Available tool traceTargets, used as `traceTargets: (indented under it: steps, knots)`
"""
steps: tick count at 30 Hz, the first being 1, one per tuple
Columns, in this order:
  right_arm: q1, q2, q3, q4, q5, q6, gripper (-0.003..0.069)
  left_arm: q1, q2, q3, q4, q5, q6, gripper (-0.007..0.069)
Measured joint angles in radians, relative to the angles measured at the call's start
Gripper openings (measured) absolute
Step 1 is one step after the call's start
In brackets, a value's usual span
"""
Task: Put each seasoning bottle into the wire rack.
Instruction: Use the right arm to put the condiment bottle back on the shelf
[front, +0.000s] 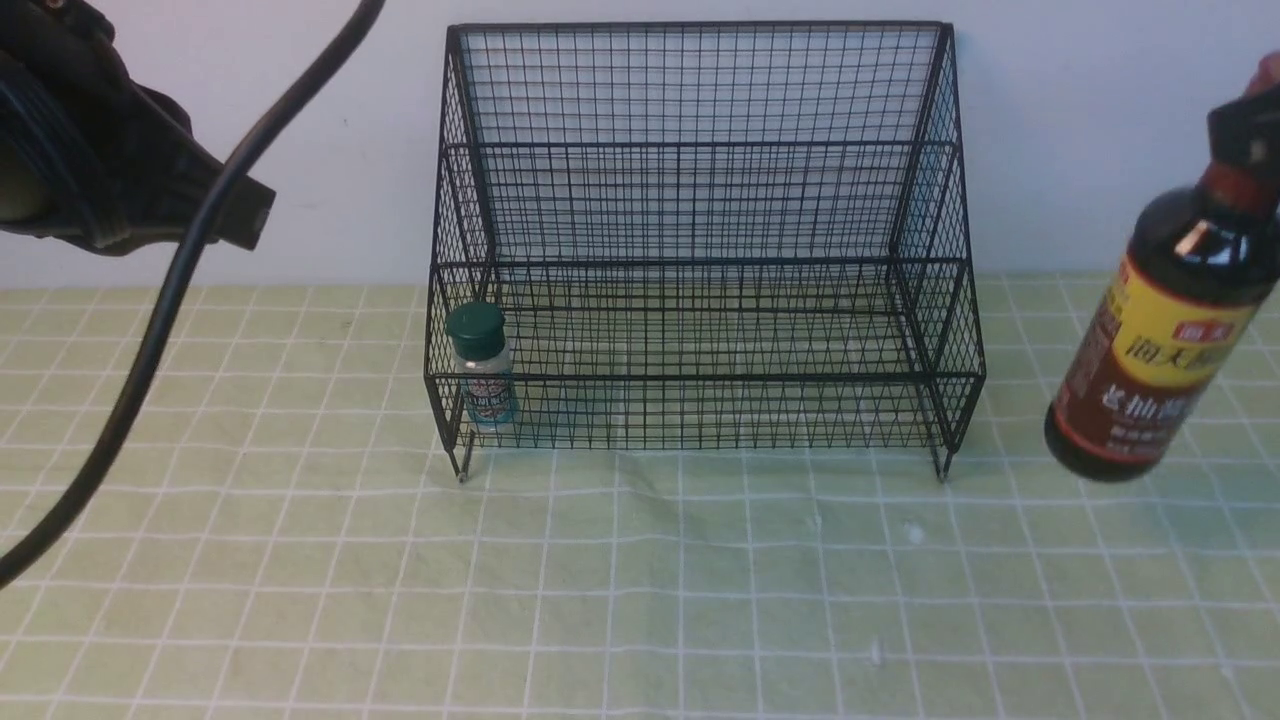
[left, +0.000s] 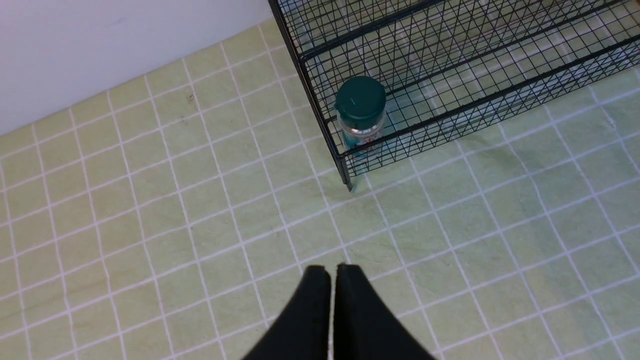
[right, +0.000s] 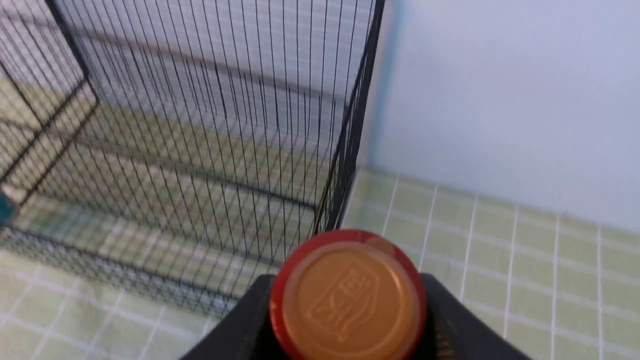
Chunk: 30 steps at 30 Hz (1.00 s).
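The black wire rack (front: 700, 378) stands against the back wall. The small clear shaker (front: 480, 365) with its dark green cap stands upright in the rack's lower tier, in the left front corner (left: 360, 112). To the right of the rack hangs the tall dark soy-sauce bottle (front: 1160, 340), tilted, its base nearer the rack. My right gripper (front: 1245, 135) is shut on its brown-red cap (right: 345, 305), a black finger (right: 245, 315) on each side. My left gripper (left: 332, 272) is shut and empty, raised above the mat left of the rack.
A pale green checked mat (front: 640, 580) covers the table, with a white wall (front: 1080, 120) close behind the rack. The left arm (front: 120, 170) and its black cable (front: 150, 330) fill the upper left of the front view.
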Motion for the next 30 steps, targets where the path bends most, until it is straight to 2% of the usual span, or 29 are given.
traceTargets:
  steps: [4, 7, 21, 30]
  knots:
    - [0.0, 0.002, -0.064, 0.012, -0.011, -0.016, 0.0293, 0.0, 0.0, 0.0, 0.0, 0.0, 0.0, -0.0006]
    - [0.0, 0.027, -0.109, 0.064, -0.056, -0.04, 0.0293, 0.0, 0.0, 0.0, 0.0, 0.0, 0.0, -0.0006]
    - [0.0, 0.283, -0.238, 0.413, -0.13, -0.265, 0.0293, 0.0, 0.0, 0.0, 0.002, 0.0, 0.0, -0.0006]
    - [0.001, 0.414, -0.273, 0.467, -0.142, -0.308, 0.0293, 0.0, 0.0, 0.0, 0.003, 0.0, 0.0, -0.0006]
